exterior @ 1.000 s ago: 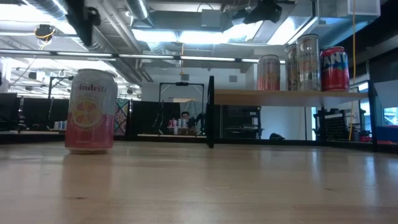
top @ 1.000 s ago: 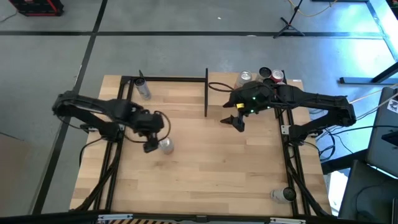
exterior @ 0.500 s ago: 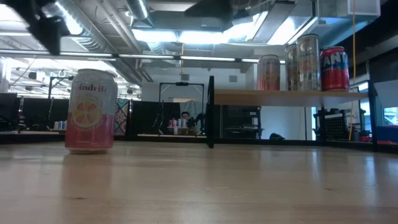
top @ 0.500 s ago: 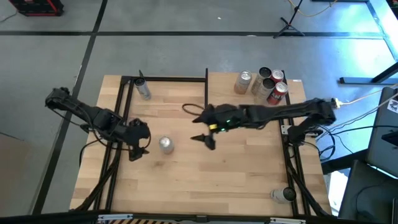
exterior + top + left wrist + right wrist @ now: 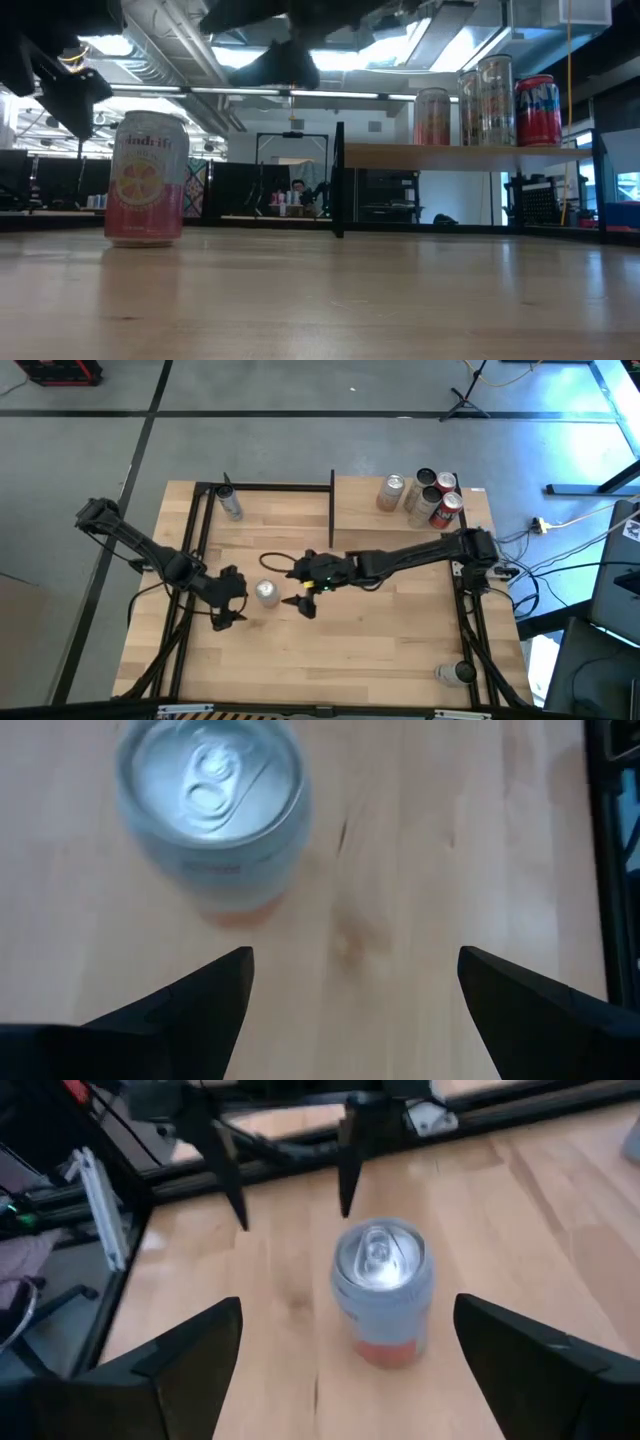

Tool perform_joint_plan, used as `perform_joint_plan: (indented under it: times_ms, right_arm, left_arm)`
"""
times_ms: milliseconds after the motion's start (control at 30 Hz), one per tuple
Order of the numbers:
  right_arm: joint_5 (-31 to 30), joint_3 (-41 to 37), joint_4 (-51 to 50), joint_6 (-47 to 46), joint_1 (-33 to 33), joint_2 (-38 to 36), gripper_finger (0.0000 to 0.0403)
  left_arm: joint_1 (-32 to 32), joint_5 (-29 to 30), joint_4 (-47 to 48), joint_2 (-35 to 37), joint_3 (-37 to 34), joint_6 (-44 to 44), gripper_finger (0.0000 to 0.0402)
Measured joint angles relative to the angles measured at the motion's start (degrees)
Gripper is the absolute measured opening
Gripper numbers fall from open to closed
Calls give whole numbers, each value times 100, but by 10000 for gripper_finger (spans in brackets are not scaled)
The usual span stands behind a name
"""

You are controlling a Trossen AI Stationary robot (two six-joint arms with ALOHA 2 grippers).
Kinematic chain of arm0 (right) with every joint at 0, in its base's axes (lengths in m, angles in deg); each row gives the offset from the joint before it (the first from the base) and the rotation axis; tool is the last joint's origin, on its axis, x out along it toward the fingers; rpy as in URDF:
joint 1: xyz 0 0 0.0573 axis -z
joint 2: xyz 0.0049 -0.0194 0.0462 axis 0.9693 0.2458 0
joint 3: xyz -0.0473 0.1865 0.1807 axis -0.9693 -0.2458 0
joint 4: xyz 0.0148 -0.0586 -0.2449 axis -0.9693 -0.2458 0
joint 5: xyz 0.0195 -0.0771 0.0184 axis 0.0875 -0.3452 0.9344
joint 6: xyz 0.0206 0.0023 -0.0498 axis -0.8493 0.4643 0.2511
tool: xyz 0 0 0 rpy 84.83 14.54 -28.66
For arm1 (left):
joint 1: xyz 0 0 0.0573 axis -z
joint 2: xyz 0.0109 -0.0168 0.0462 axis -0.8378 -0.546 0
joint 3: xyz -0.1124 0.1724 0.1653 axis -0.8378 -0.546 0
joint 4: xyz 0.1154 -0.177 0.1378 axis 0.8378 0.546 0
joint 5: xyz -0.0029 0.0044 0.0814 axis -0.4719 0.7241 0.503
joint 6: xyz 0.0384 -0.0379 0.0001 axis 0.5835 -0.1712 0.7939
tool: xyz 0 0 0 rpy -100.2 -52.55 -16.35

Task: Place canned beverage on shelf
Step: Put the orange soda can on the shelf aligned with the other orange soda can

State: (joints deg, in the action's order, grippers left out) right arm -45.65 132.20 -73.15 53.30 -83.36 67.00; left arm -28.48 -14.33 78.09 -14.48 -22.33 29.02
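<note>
Tabletop (image 5: 340, 650) first: the shelf (image 5: 360, 500) sits at the far right corner w/ five cans (image 5: 425, 495) already parked on it. Right arm has swung fast — a sec ago it was up by the shelf, now it's stretched across mid-table, right gripper (image 5: 303, 600) just beside the pink can (image 5: 266, 592), jaws wide apart, nothing in them. Left arm has pulled back toward its edge; left gripper (image 5: 222, 612) near the can's other side, jaws also apart & empty. Pink can stands upright, untouched, mid-left of table, well apart from the shelf. Looks like the right arm is taking over the pick — grasp not yet made.
</note>
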Motion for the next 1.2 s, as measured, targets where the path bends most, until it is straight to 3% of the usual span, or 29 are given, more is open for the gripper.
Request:
perform_joint_plan:
  times_ms: [200, 567, 1033, 1200]
  right_arm:
    - [-107, 579, 181, 16, 10, 703, 353]
    - [-505, 1625, 130, 188, 40, 1676, 353]
    - [-563, 1661, 125, 188, 50, 2040, 352]
    - [-601, 1661, 95, 319, 60, 2040, 322]
  left_arm:
    - [0, 41, -1013, -5, -526, 198, 339]
    - [-2, 426, -1172, -5, -732, 308, 339]
    - [-2, 542, -1173, -5, -732, 303, 339]
    - [-2, 666, -1172, -5, -732, 303, 339]
